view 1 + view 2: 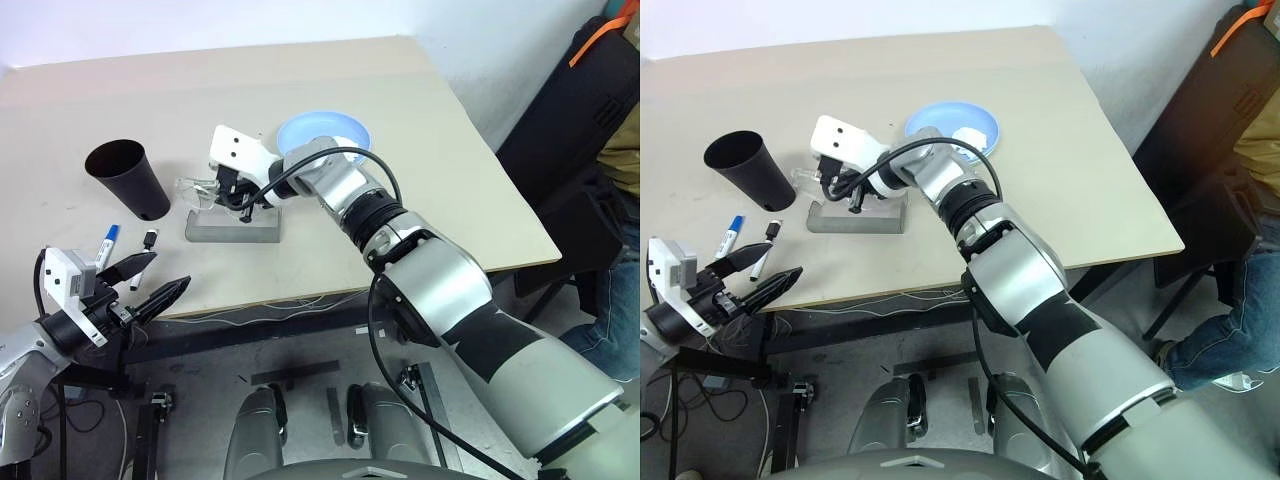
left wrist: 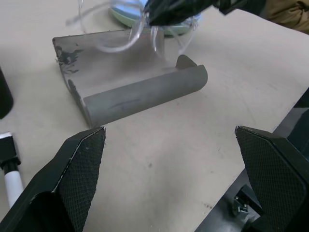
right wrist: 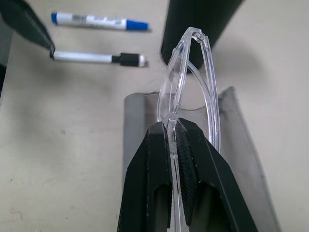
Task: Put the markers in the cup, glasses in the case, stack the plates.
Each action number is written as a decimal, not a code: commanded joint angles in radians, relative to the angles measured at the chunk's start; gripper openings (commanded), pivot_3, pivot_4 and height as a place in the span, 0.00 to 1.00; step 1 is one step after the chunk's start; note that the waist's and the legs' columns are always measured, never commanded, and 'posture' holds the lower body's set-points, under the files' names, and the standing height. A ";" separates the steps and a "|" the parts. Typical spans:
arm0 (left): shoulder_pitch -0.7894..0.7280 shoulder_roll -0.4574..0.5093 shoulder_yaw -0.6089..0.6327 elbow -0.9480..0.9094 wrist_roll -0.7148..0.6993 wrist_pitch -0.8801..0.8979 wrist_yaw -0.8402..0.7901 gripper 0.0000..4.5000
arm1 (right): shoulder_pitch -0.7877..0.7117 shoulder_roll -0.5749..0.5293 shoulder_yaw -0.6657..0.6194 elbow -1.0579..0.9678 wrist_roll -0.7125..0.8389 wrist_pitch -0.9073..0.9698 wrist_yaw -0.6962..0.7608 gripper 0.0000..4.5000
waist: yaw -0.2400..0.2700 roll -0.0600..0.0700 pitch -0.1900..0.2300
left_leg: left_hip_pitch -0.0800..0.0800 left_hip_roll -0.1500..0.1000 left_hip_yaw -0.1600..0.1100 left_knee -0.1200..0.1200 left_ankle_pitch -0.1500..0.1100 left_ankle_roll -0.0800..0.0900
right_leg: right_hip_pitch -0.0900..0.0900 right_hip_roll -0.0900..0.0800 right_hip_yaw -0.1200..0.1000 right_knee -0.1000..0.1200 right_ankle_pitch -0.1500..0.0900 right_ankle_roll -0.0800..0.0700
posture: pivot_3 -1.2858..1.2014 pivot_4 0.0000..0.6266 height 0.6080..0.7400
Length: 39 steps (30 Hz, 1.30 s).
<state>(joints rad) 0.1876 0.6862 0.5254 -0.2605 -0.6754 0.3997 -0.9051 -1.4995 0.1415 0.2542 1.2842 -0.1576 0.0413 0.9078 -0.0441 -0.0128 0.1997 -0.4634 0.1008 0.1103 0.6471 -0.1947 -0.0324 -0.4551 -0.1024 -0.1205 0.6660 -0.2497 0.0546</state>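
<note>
Glasses hang pinched in the right gripper above the open grey case. Left gripper is spread wide near the markers.

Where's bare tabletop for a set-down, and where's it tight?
Free: the wide far strip behind the cup and blue plate, and the stretch from the plate to the table's right edge. Tight: near-left, where the markers, case and held glasses cluster by both end effectors.
</note>
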 commanded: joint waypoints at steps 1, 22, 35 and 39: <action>0.017 -0.004 0.031 -0.046 -0.009 -0.026 0.006 1.00 | 0.006 0.014 0.019 0.012 -0.044 -0.041 -0.036 0.07 | 0.000 0.000 0.000 | 0.000 0.000 0.000 0.000 0.000 0.000 | 0.000 0.000 0.000 0.000 0.000 0.000 | 0.52 0.24 0.74; 0.062 -0.017 0.056 -0.083 -0.020 -0.036 0.031 1.00 | 0.016 0.062 0.003 0.038 -0.079 -0.005 0.000 0.07 | -0.001 0.000 0.000 | 0.000 0.000 0.000 0.000 0.001 0.000 | 0.000 0.000 0.000 0.000 0.000 0.000 | 0.52 0.24 0.74; 0.061 -0.010 0.052 -0.079 -0.021 -0.038 0.029 1.00 | 0.017 0.065 -0.011 0.036 -0.074 -0.020 -0.023 0.56 | -0.001 0.000 0.000 | 0.000 0.000 0.000 0.000 0.001 -0.001 | 0.000 0.000 0.000 0.001 0.000 0.000 | 0.52 0.24 0.74; 0.057 -0.009 0.053 -0.076 -0.022 -0.038 0.029 1.00 | 0.007 0.058 -0.045 0.032 -0.048 -0.023 -0.046 0.56 | 0.000 0.000 0.000 | 0.000 0.000 0.000 0.000 0.001 -0.001 | 0.000 0.000 0.000 0.001 0.000 0.000 | 0.52 0.24 0.74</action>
<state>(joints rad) 0.2490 0.6677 0.5465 -0.3166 -0.6853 0.3820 -0.8721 -1.4687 0.1584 0.2411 1.3364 -0.2324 0.0359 0.8719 -0.0445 -0.0130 0.1996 -0.4633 0.1011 0.1100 0.6475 -0.1939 -0.0330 -0.4551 -0.1021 -0.1205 0.6669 -0.2493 0.0541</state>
